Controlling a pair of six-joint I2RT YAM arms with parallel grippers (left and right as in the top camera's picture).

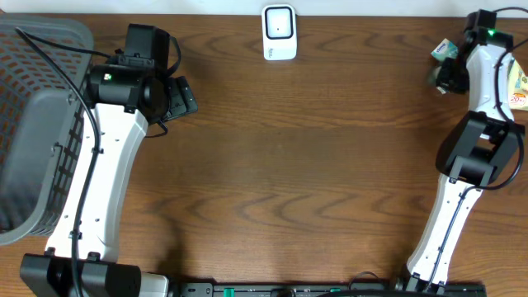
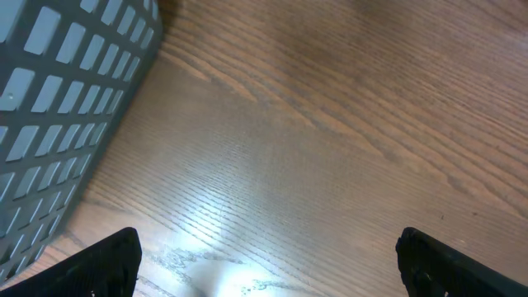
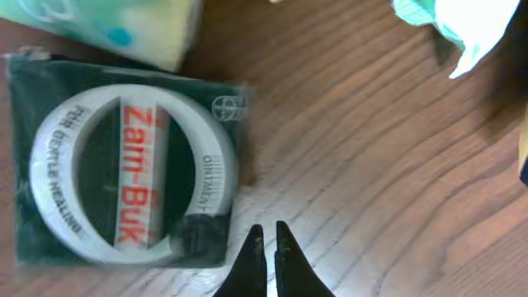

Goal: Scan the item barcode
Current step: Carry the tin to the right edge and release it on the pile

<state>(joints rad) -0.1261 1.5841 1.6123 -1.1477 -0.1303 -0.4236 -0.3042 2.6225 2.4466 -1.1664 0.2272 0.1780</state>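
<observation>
Zam-Buk pack [image 3: 124, 169]: lies flat on your table [image 1: 313, 165], far right, well apart from scanner [image 1: 279, 31]; right jaws closed, empty, beside it, likely staged for pickup; left jaws open, idle.

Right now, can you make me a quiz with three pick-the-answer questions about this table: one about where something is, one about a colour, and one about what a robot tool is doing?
1. Where is the grey basket? A. left edge of the table B. middle C. right edge
2. What colour is the scanner? A. red B. white C. black
3. How is the right tool? A. wide open B. gripping a bottle C. shut, holding nothing
Answers: 1 A, the overhead view shows it far left. 2 B, its case is white. 3 C, its tips are closed together beside the Zam-Buk packet.
</observation>
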